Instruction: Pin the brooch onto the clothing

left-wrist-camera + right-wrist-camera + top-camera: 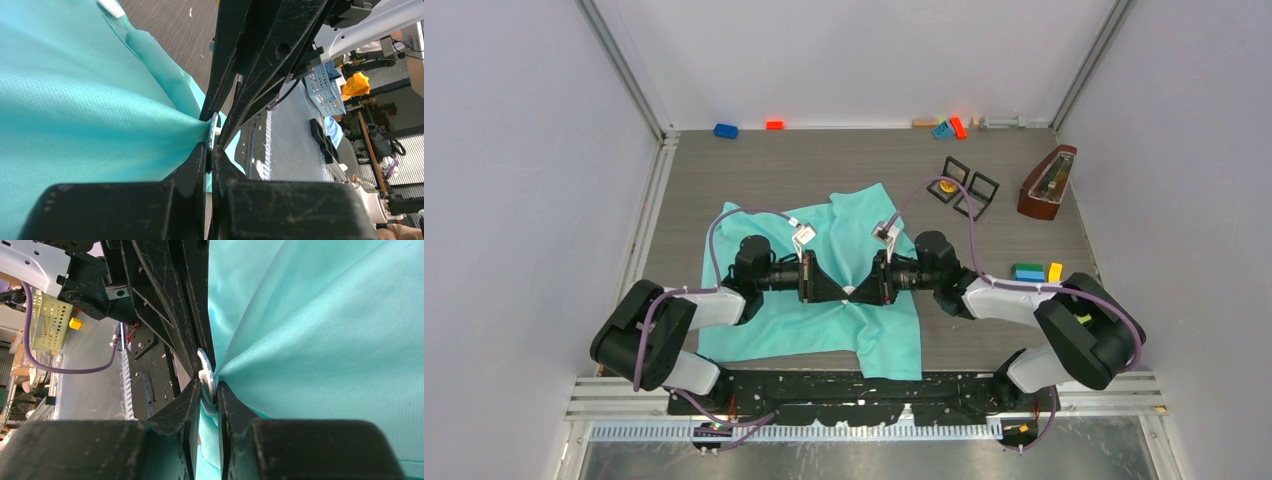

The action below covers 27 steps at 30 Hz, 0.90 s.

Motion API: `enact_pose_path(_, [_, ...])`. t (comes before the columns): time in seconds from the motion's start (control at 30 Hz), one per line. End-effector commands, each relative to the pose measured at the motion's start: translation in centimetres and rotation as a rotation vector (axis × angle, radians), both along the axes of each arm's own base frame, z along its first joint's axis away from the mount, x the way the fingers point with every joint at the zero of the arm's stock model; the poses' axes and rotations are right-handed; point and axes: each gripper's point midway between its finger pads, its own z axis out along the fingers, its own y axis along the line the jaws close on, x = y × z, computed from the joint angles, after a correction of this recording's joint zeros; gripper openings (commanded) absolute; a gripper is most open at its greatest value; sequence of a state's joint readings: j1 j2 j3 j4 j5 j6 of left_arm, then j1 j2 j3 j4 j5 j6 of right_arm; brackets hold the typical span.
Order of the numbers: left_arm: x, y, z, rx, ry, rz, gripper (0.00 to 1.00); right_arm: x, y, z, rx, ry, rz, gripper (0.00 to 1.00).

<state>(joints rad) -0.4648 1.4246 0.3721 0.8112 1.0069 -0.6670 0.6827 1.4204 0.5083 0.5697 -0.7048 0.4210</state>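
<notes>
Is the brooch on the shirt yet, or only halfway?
Done: the T-shirt lies spread on the table, both pincers meeting at its middle. In hand: the left pincer grips the small round brooch against a bunched fold, and the right pincer is shut on that fold. Left: no pin shows through the cloth, so fastening and letting go seemingly remain.

The top camera looks steeply down from behind; the wrist cameras face each other, close on the clothing point(75, 100).
</notes>
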Motion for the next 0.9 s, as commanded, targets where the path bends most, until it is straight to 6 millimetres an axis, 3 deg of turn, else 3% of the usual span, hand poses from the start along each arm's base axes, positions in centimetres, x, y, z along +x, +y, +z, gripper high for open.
enact_pose_path(0.0, [-0.9,-0.9,2.7,-0.069,-0.082,-0.094,0.00,2.9,0.4,0.2,-0.018,-0.047,-0.079,0.13])
enact_pose_path(0.87, [-0.9,-0.9,2.9,-0.068,-0.093,-0.092,0.00,5.8,-1.7,-2.0,-0.097,0.008,-0.234,0.09])
